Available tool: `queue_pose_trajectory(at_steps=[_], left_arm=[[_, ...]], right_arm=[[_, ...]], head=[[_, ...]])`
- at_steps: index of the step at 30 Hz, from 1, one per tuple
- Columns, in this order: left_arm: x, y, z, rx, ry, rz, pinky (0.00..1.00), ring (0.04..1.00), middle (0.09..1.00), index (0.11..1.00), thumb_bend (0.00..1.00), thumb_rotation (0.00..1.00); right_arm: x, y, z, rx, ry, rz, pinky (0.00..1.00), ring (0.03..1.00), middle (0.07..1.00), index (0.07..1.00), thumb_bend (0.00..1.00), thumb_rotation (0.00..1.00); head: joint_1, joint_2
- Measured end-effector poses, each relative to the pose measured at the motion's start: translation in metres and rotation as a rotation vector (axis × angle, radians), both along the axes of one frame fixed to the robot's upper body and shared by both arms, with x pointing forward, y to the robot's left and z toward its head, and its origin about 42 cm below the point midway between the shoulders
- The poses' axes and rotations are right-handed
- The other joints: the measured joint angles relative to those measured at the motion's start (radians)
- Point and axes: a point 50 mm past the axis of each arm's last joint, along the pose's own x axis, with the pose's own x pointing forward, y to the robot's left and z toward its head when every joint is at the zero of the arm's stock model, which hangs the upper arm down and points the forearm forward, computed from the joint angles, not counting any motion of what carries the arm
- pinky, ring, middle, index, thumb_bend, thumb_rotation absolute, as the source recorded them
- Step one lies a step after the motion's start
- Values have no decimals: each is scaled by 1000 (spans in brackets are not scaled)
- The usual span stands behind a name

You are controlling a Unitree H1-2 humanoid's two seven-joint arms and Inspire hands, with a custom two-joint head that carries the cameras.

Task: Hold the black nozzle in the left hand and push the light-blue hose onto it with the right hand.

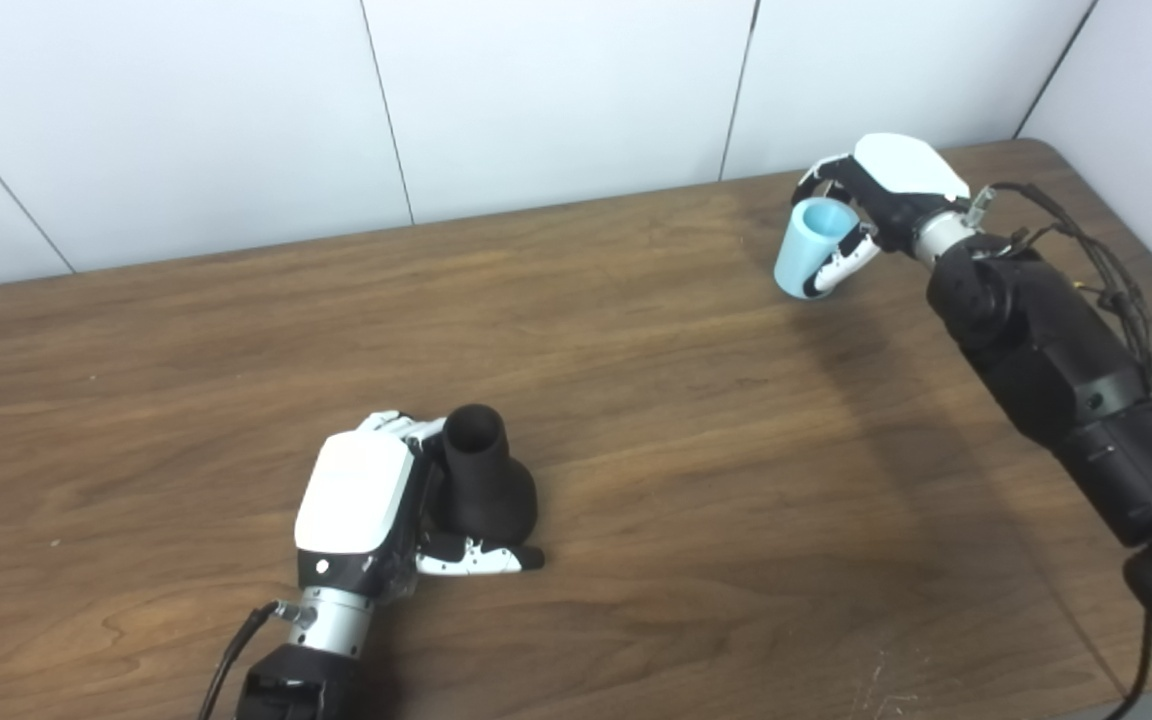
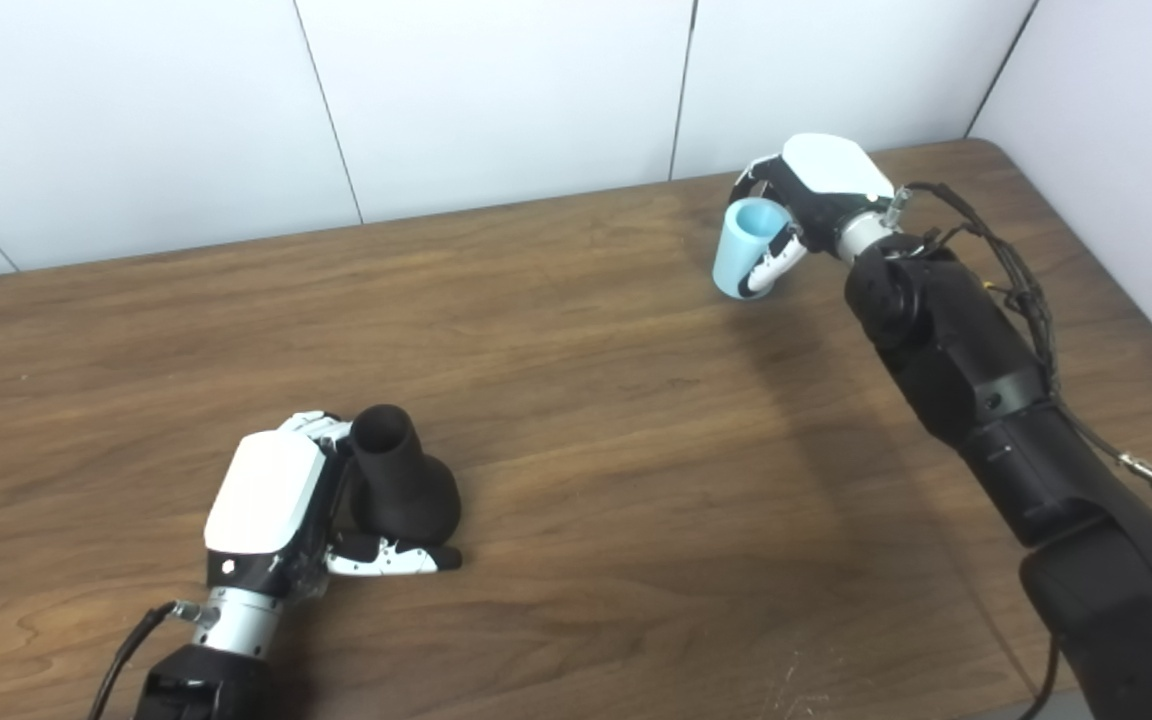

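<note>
The black nozzle (image 1: 483, 480) stands upright on the wooden table (image 1: 676, 420), wide base down and narrow open neck up, at the front left. My left hand (image 1: 376, 505) is beside it, with the fingers behind it and the thumb in front of its base. The light-blue hose (image 1: 812, 245), a short open tube, stands at the far right. My right hand (image 1: 881, 200) is wrapped around it, fingers behind and thumb across its front. The hose's lower end rests on or just above the table; I cannot tell which. Both also show in the right eye view: the nozzle (image 2: 398, 485) and the hose (image 2: 744, 245).
White wall panels (image 1: 556, 90) run along the table's far edge. The right arm (image 1: 1056, 370) with loose cables crosses the table's right side. The table's right edge lies close to the right hand.
</note>
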Motion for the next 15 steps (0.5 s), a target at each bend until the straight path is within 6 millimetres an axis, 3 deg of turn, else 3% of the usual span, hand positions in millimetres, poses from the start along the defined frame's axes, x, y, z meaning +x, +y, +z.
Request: queue_pose_trajectory(at_steps=[5, 8, 11, 15], left_arm=[[0, 0, 0, 0, 0, 0, 754, 595, 482, 488, 526, 0], [0, 0, 0, 0, 0, 2, 758, 600, 484, 487, 526, 0], [0, 0, 0, -1, 1, 4, 760, 603, 485, 487, 526, 0], [0, -1, 0, 1, 3, 7, 761, 602, 482, 488, 526, 0]], right_arm=[[0, 1, -1, -6, -7, -1, 637, 662, 486, 611, 569, 0], [0, 2, -1, -4, -7, -1, 629, 648, 479, 517, 533, 6], [0, 3, -1, -3, -7, 2, 621, 587, 488, 488, 532, 4], [1, 3, -3, -8, -16, 17, 365, 346, 416, 517, 526, 1]], head=[[0, 0], [-2, 2], [-2, 0], [-2, 2]])
